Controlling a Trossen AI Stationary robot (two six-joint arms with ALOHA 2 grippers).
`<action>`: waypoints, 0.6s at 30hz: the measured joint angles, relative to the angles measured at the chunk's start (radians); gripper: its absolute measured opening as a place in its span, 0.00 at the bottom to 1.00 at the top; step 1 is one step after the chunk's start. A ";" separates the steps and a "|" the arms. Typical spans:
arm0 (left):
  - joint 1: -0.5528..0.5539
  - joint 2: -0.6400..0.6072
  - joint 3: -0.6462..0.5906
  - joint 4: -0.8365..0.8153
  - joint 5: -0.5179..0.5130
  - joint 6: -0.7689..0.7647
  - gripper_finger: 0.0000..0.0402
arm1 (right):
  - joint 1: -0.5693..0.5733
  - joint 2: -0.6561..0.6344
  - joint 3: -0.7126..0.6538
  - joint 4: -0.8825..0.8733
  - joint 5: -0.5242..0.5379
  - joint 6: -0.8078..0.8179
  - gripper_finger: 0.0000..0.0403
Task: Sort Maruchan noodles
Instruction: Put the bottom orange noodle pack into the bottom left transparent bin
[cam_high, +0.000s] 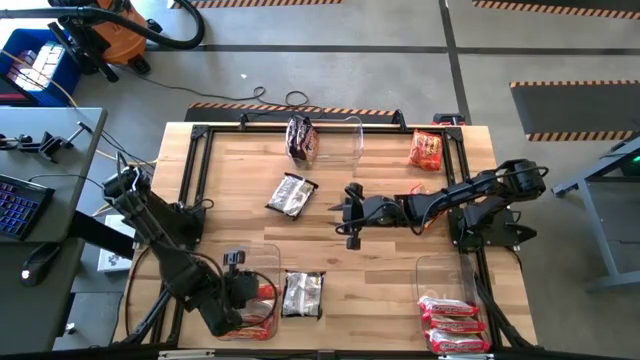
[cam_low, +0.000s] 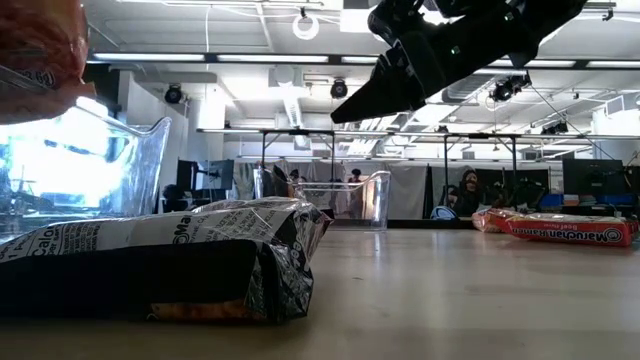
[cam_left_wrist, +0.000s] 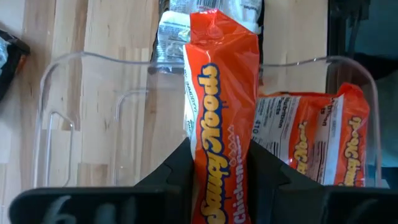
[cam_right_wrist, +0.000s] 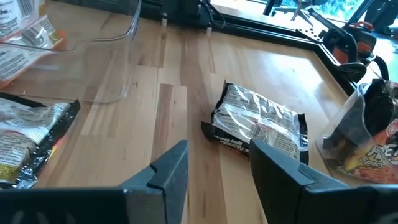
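Observation:
My left gripper is shut on an orange-red noodle packet over the clear bin at the table's near left. Another orange-red packet lies in that bin. My right gripper stands open above the table's middle, nothing between its fingers. A black-silver packet lies flat on the wood just ahead of it. Another black-silver packet lies beside the near-left bin. A dark packet stands in the far bin. My left gripper pinches the orange-red packet between its two fingers, which press on the packet's two long sides. The fingers come steeply from above. The packet runs on past the fingertips and hangs over the bin, its free end above the rim.
A loose orange-red packet lies at the far right. A clear bin at the near right holds pinkish-red packets. A black metal frame borders the table. Bare wood lies between the bins.

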 joint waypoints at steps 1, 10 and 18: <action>-0.004 0.000 -0.004 -0.001 -0.001 -0.006 0.19 | 0.000 0.000 0.000 0.000 0.000 -0.001 0.38; -0.029 0.003 -0.009 -0.036 0.029 -0.006 0.19 | -0.003 0.000 0.000 0.001 0.000 -0.020 0.38; -0.029 0.004 -0.010 -0.050 0.045 0.018 0.18 | -0.003 0.000 0.000 0.001 -0.005 -0.026 0.38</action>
